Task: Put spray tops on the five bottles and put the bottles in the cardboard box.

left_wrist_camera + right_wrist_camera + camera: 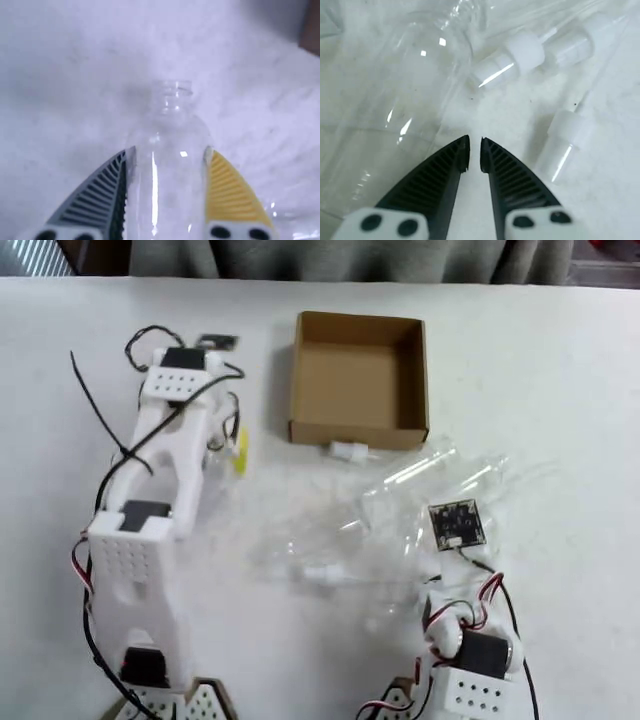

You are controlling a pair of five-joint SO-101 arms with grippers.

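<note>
My left gripper [167,152] is shut on a clear bottle [170,135] whose open neck carries no spray top; the grey and yellow fingers [227,190] press its sides. In the high view this gripper [235,445] is left of the cardboard box [358,430], which is empty. My right gripper [473,145] is slightly open with nothing between its black fingers, just above the table. Beyond it lie a clear bottle [415,85] on its side and three white spray tops [507,67], [570,47], [565,145]. Several clear bottles [420,490] lie in a loose pile in front of the box.
One white spray top [345,451] lies against the box's front wall and another [320,575] lies at the near side of the pile. The right arm [465,650] stands at the near edge. Black cables [100,430] trail beside the left arm.
</note>
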